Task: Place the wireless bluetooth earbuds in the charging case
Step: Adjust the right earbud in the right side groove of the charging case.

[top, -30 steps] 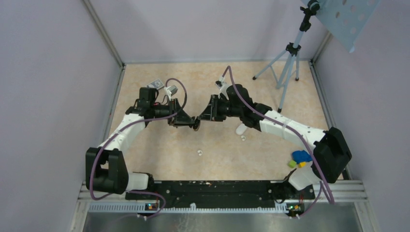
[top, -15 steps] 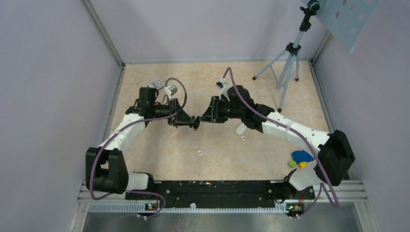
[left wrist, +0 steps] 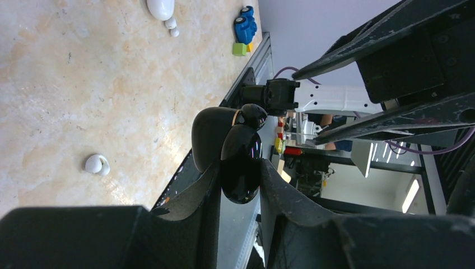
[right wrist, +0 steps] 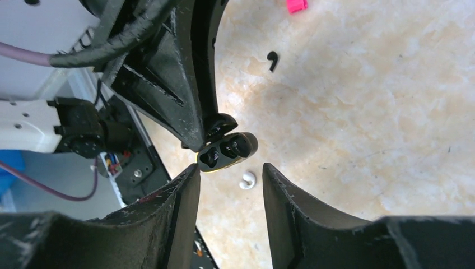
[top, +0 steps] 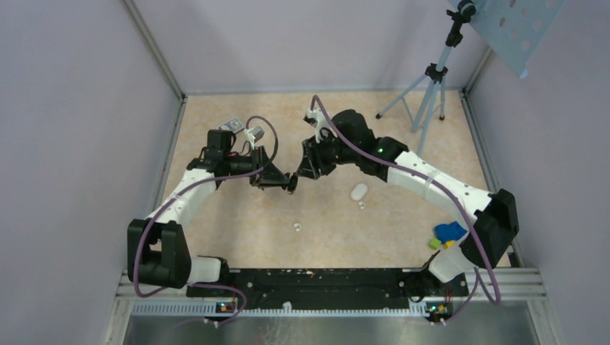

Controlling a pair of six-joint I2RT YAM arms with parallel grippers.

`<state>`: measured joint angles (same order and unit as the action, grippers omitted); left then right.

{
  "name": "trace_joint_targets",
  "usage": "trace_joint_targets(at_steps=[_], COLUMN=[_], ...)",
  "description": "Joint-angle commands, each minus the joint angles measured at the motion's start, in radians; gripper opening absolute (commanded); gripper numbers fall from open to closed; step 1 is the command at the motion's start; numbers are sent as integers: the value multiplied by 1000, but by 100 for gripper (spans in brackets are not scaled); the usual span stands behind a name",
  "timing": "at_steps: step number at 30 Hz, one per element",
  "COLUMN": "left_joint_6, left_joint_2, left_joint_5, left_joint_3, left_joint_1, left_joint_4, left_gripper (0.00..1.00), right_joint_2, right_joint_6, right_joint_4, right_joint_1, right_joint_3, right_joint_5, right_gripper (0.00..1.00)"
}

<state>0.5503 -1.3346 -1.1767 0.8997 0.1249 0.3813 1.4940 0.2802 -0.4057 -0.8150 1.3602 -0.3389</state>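
Observation:
My left gripper (top: pixel 286 180) (left wrist: pixel 240 168) is shut on a glossy black charging case (left wrist: pixel 240 162), held above the table. Its lid is open and two wells, one holding a black earbud and one empty, face my right gripper. My right gripper (top: pixel 303 169) (right wrist: pixel 229 171) is open and empty, its fingertips just short of the black case. One white earbud (top: pixel 296 228) (left wrist: pixel 95 164) (right wrist: pixel 247 180) lies on the table below. A second white earbud (top: pixel 362 205) (left wrist: pixel 172 27) lies beside a closed white pill-shaped case (top: pixel 358 192) (left wrist: pixel 161 8).
A tripod (top: pixel 428 93) stands at the back right. A blue toy car with green and yellow blocks (top: pixel 446 235) lies at the right near edge. A grey card-like box (top: pixel 231 124) lies behind the left arm. A small black item (right wrist: pixel 273 59) and a pink piece (right wrist: pixel 296 5) lie farther back.
My right arm has swung left and back, so the white pill-shaped case beside it now shows fully. Its gripper stays at the black case. My left arm has not moved.

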Motion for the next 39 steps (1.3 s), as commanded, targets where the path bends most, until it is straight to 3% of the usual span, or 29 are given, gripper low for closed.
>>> trace_joint_targets(at_steps=[1,19,26,39], left_joint_6=[-9,-13,-15,-17], left_joint_2=[1,6,6,6], left_joint_5=[-14,-15,-15,-14], left_joint_3=[38,30,28,27], left_joint_1=[-4,-4,-4,-4], left_joint_4=[-32,-30,-30,-28], left_gripper=[0,0,0,0], right_joint_2=[64,142,164,152], right_joint_6=[-134,-118,-114,-91], right_joint_4=[-71,-49,-53,-44], right_joint_1=[2,3,2,1], right_joint_3=[75,152,166,151], right_joint_5=[-45,-94,-98,-85], right_gripper=[44,40,31,25])
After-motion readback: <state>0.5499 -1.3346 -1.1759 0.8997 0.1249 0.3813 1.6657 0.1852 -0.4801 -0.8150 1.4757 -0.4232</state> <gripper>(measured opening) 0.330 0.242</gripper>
